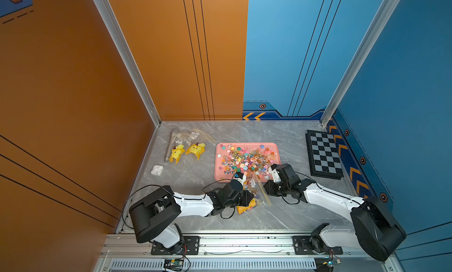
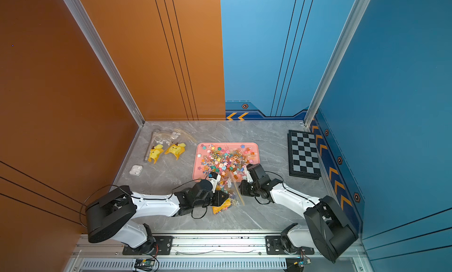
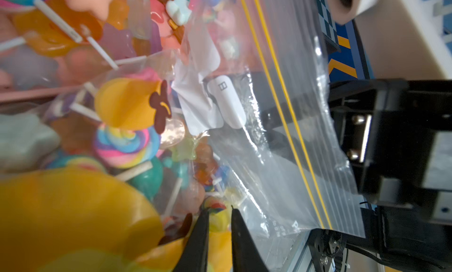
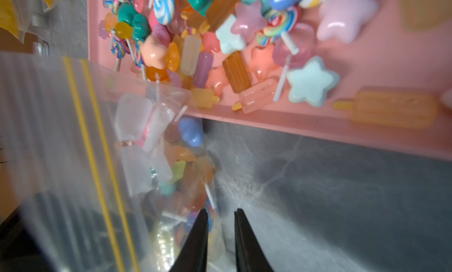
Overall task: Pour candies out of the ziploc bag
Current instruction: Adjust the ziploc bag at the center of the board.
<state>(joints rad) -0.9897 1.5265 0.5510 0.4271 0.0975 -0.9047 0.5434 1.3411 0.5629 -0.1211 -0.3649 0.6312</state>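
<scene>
Looking down in both top views, we see the ziploc bag [image 1: 258, 189] between the two arms, right at the near edge of the pink tray [image 1: 244, 144] on the grey tabletop [image 1: 281, 217]. Lots of candies [image 1: 244, 160] lie in a heap on the tray, and more sit inside the bag, like a swirl lollipop [image 3: 127, 142] on a white stick. Two thin yellow lines run across the clear plastic. The left fingers [image 3: 204, 225] are close together with only a small gap, and they are over the bag, pinching nothing. The right fingers [image 4: 200, 225] are close together too, and they are beside the bag just above the tabletop, pinching nothing. A white tag [image 3: 222, 86] inside the bag has a little mark like a box with a line across it. Some tiny grey print [image 3: 286, 228] sits near one corner of the bag, but it is too blurry for us to read. A yellow piece [image 3: 127, 104] with a brown mark shows through the plastic. Off to the side are two yellow toys [image 1: 186, 152], a white earbud case [image 1: 156, 170] and a chessboard [image 1: 324, 154].
</scene>
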